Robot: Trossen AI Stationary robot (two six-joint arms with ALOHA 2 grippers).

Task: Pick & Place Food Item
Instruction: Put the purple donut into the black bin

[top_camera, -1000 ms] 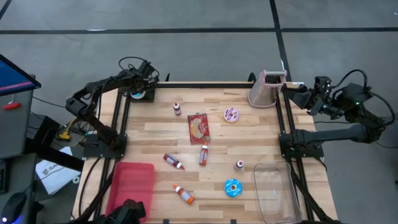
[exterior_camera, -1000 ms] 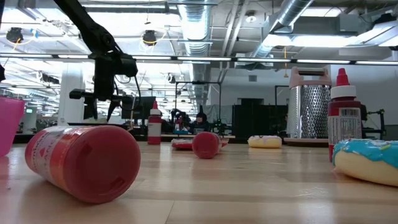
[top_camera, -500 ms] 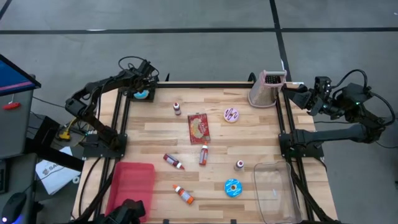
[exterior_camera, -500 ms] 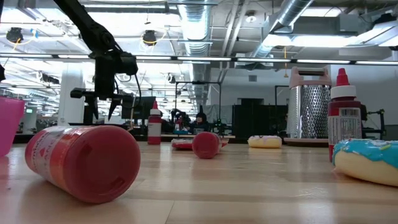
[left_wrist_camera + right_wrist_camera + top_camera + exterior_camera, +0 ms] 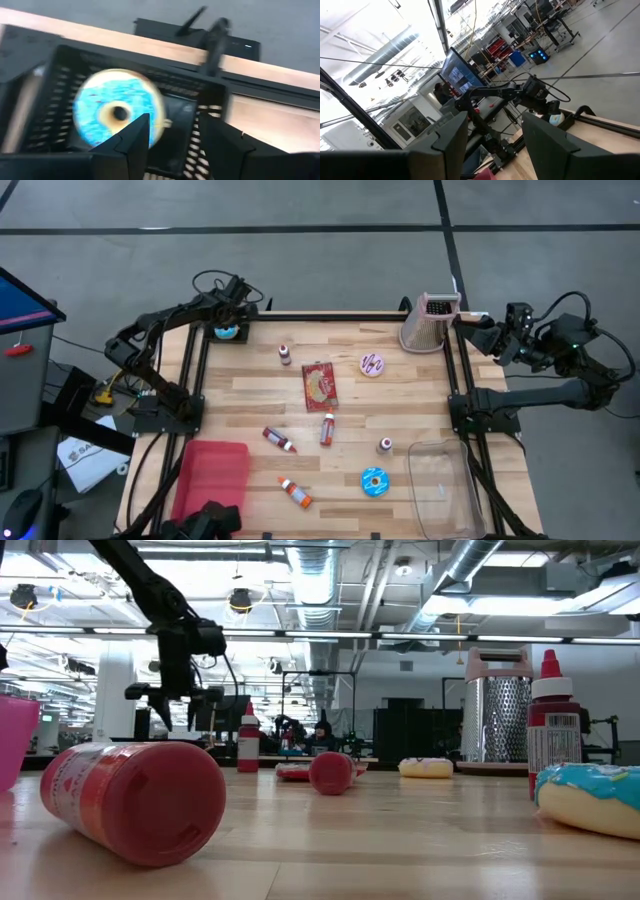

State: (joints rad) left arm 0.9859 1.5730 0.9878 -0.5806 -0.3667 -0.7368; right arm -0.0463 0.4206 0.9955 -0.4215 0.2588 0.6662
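Left wrist view: blurred blue doughnut [image 5: 117,112] in black basket [image 5: 200,127]

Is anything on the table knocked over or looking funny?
Yes. Three red bottles lie on their sides mid-table: one, one, one near the front edge. Two others stand upright. Nothing looks spilled.

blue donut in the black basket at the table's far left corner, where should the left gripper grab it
Take the blue donut across its ring, one finger in the centre hole and one outside the rim, coming from straight above. It seems to lie flat in the black basket, whose walls block a sideways approach. The left gripper hovers over it, open.
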